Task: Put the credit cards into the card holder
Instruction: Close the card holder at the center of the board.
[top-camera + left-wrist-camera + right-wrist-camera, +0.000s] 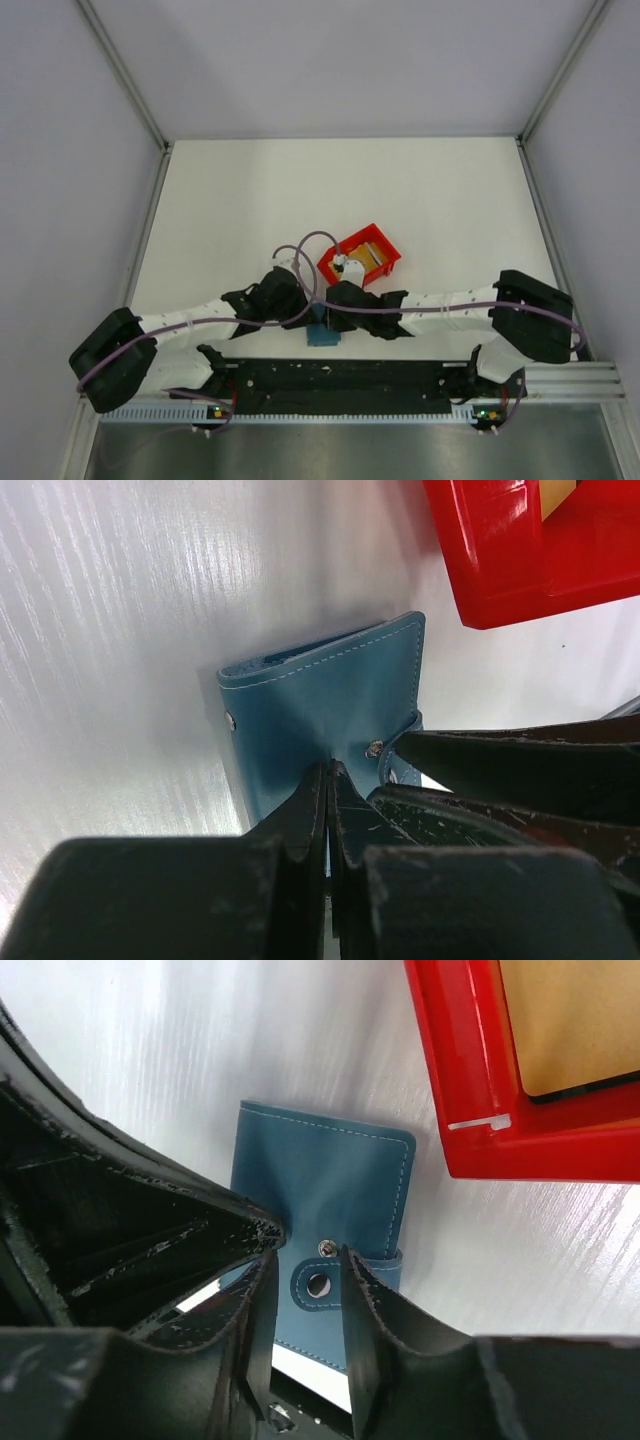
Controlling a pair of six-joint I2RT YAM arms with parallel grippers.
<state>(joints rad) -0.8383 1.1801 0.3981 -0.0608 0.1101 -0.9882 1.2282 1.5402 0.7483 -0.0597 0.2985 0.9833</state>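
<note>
One view shows left end effector [327, 772] apparently pressing on card holder [310, 705].

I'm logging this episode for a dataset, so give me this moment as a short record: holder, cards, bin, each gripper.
card holder: teal, folded shut, lying on the table just clear of the red bin
red bin: holds a tan card
cards in holder: none visible
left gripper: jaws closed, tips on the holder's face
right gripper: jaws open, one on either side of the snap tab
arms: both meet over the holder
</note>
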